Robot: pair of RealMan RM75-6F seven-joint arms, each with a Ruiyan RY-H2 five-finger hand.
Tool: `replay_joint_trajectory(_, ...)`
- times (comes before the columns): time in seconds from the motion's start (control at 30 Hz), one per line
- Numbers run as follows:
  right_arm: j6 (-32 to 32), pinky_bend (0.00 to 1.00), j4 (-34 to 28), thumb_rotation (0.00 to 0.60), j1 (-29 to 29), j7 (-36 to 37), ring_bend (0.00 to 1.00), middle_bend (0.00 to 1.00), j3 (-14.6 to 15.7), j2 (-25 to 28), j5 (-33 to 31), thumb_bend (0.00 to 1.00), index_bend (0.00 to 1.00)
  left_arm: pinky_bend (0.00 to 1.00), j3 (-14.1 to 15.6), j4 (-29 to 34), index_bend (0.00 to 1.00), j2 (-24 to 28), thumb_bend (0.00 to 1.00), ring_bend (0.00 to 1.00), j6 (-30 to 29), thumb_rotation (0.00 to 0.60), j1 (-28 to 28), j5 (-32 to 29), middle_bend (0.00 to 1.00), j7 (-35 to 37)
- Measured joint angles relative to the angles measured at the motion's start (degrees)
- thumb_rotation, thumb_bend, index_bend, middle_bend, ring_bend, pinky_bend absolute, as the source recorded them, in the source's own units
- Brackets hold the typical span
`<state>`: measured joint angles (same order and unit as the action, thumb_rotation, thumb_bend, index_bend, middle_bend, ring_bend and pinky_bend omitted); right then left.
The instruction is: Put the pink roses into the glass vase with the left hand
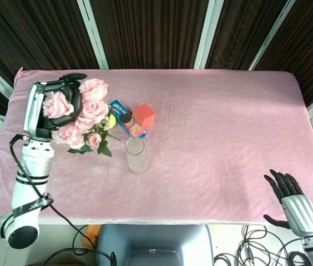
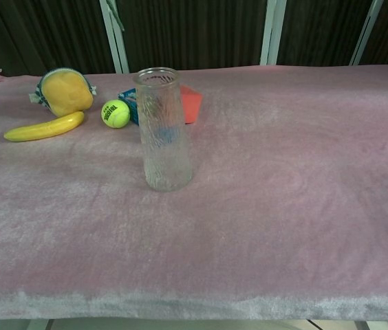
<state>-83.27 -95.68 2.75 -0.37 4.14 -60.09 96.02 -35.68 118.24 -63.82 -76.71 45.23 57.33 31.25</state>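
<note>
In the upper left of the head view, the left hand (image 1: 54, 105) clasps the pink roses (image 1: 87, 113): a full bunch of pale pink blooms with dark green leaves hanging beneath. Just right of them, lower, stands the clear textured glass vase (image 2: 163, 130), upright and empty. At the lower right the right hand (image 1: 289, 197) holds nothing, fingers spread.

head view looks steeply down from high at the near side onto the whole worktop (image 1: 228, 122); chest view sits low and near, facing far. both share the glass vase (image 1: 136, 154) (image 2: 162, 130).
</note>
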Motion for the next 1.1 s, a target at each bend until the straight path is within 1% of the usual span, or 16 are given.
replay_joint_trajectory(0.13,-0.4,0.0,0.4,0.6,-0.1,1.7,0.0,0.0,0.0,0.6,-0.1,0.22,0.0,0.28,-0.6,-1.5,0.86,-4.6,0.47,0.53,0.4,0.6,3.5,-2.7,0.83,-4.4)
replay_joint_trajectory(0.23,-0.7,0.0,0.6,0.6,-0.2,2.7,0.0,0.0,0.2,1.0,0.4,0.22,0.0,0.28,-0.7,-3.3,0.86,-7.1,0.47,0.53,0.5,0.6,5.0,-3.4,0.83,-6.3)
replay_joint_trajectory(0.43,-2.1,0.0,1.0,0.6,-0.6,4.3,0.0,0.0,0.8,1.6,1.9,0.22,0.0,0.28,0.1,-7.4,0.86,-10.6,0.47,0.53,1.6,0.6,6.4,-3.8,0.83,-7.7)
replay_joint_trajectory(0.63,-2.7,0.0,1.3,0.6,-0.9,5.4,0.0,0.0,0.8,2.0,1.9,0.22,0.0,0.28,1.5,-9.6,0.86,-12.7,0.47,0.53,2.9,0.6,5.9,-2.5,0.83,-7.4)
replay_joint_trajectory(0.87,-2.9,0.0,1.2,0.6,-0.9,5.2,0.0,0.0,0.8,2.0,2.2,0.22,0.0,0.27,2.5,-13.2,0.86,-14.6,0.47,0.53,4.9,0.6,5.4,-1.8,0.83,-6.1)
replay_joint_trajectory(0.97,-2.9,0.0,1.2,0.6,-0.9,5.2,0.0,0.0,0.7,2.0,2.1,0.22,0.0,0.24,3.3,-15.1,0.86,-15.1,0.47,0.53,6.1,0.6,5.0,-0.9,0.82,-5.1)
replay_joint_trajectory(1.03,-2.7,0.0,1.2,0.6,-0.8,5.2,0.0,0.0,0.6,2.0,1.9,0.22,0.0,0.2,4.1,-16.8,0.86,-15.5,0.46,0.52,6.9,0.6,4.7,0.0,0.82,-4.5)
replay_joint_trajectory(1.1,-2.4,0.0,1.1,0.6,-0.7,5.3,0.0,0.0,0.5,2.0,1.5,0.22,0.0,0.19,5.1,-18.7,0.86,-16.1,0.46,0.52,7.8,0.6,4.4,1.2,0.82,-3.9)
